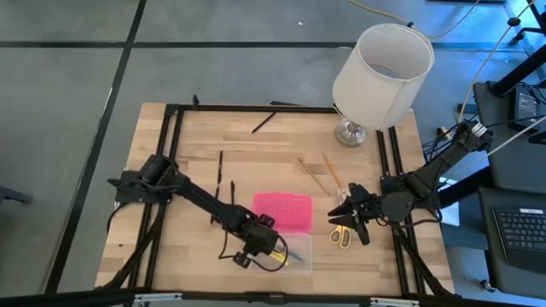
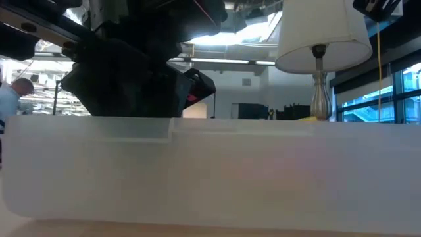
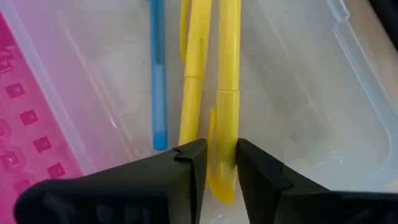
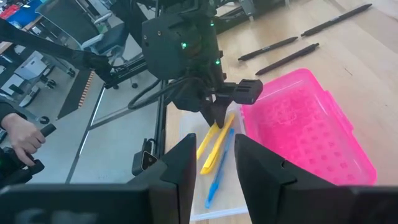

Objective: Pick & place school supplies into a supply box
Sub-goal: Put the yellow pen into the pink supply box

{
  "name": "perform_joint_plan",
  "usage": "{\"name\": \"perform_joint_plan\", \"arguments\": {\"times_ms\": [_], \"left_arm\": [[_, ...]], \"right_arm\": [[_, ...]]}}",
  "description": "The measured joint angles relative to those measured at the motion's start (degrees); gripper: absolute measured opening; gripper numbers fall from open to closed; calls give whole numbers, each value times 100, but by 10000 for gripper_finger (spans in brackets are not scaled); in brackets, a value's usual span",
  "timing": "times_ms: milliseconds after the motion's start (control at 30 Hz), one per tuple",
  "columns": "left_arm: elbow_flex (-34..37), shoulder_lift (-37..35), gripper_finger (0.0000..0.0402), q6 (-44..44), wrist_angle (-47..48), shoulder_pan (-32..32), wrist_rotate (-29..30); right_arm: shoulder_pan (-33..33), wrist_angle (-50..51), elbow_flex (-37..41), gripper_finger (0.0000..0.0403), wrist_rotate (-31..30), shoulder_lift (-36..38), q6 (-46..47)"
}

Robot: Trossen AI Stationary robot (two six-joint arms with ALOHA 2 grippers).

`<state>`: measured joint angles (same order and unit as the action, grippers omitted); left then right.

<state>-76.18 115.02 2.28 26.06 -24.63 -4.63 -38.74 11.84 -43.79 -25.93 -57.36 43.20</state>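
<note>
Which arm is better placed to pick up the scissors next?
The right. The right gripper hovers open just above the scissors, while the left gripper is over the supply box, opening around a yellow pen.

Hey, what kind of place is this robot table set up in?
Probably a robotics lab or workshop: a wooden table in a black frame, a keyboard beside it, cables across a grey floor, and a person in the open room behind.
</note>
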Motion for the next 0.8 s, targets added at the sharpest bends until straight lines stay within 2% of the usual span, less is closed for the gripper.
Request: {"name": "perform_joint_plan", "arguments": {"times_ms": [167,500,800], "left_arm": [[-19,-2,80,-4,36,-44,-4],[-659,-17,80,0,440,-76,8],[-734,-17,78,0,462,-87,211]], "right_arm": [[-1,9,0,115,2,0,-5],[-2,31,0,115,13,0,0],[-2,42,0,115,212,0,-9]]}}
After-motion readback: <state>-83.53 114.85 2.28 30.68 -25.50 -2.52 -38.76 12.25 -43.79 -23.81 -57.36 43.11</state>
